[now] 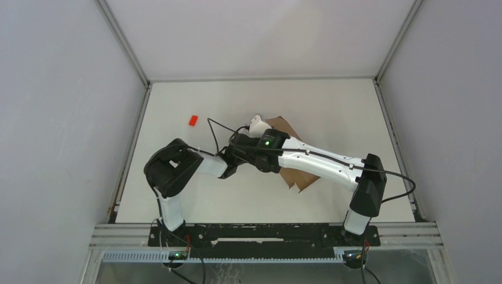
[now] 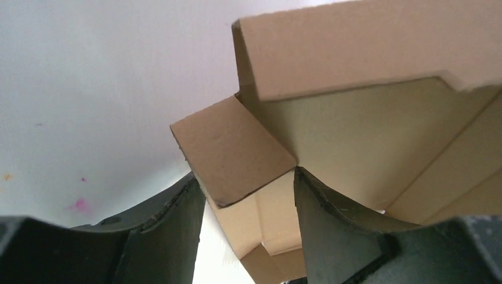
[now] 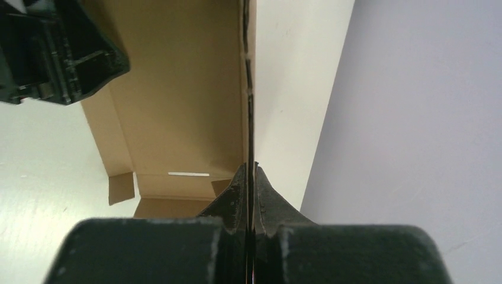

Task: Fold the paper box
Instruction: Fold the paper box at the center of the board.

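The paper box (image 1: 299,176) is a brown cardboard sheet with raised flaps, lying mid-table under my right forearm. My right gripper (image 3: 250,168) is shut on the thin upright edge of one box wall (image 3: 247,89), and the box's inner floor (image 3: 177,89) with a slit spreads to its left. My left gripper (image 2: 245,177) is open. A corner flap (image 2: 231,154) hangs between its spread fingers, and a larger panel (image 2: 367,53) stands above. The right finger (image 2: 322,213) lies against the inside of the box. In the top view both grippers meet at the box's left side, partly hidden by the arms.
A small red block (image 1: 192,120) lies on the white table (image 1: 331,106) to the left of the box. Grey walls close in the table on the left, back and right. My left gripper's body (image 3: 56,53) shows at the upper left of the right wrist view.
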You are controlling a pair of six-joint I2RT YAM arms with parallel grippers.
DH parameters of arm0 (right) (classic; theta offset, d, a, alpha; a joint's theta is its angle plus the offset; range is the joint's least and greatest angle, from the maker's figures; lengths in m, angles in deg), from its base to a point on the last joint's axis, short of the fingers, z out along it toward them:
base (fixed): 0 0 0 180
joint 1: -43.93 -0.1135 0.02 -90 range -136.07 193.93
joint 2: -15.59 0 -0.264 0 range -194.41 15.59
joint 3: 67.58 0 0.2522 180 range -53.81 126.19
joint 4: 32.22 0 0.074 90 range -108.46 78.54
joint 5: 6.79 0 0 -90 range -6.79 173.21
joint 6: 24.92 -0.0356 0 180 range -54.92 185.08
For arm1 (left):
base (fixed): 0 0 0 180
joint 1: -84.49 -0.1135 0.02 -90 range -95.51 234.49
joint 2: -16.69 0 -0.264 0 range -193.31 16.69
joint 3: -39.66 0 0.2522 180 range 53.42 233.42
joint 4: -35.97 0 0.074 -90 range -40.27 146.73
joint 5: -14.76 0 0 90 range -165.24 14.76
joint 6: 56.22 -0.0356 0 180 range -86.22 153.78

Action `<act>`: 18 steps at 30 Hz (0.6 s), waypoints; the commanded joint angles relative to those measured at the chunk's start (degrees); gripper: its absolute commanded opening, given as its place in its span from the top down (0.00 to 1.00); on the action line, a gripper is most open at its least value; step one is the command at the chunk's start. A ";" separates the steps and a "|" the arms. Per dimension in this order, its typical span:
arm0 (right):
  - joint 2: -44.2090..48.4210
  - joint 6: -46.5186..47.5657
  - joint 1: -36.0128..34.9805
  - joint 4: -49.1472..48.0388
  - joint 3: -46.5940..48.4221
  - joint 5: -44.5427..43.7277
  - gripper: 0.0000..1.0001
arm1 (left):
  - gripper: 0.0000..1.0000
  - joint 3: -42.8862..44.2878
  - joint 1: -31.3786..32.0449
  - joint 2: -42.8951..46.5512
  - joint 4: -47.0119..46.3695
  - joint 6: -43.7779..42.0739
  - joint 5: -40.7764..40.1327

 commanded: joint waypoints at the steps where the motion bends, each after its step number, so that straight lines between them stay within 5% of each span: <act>1: -0.75 0.22 -1.02 -0.38 3.26 4.80 1.00 | 0.40 3.24 -0.19 -1.90 -0.80 0.78 2.31; 18: -1.66 -0.48 -2.42 -6.79 -0.37 15.15 1.00 | 0.42 3.79 0.05 -4.73 -0.80 0.40 3.01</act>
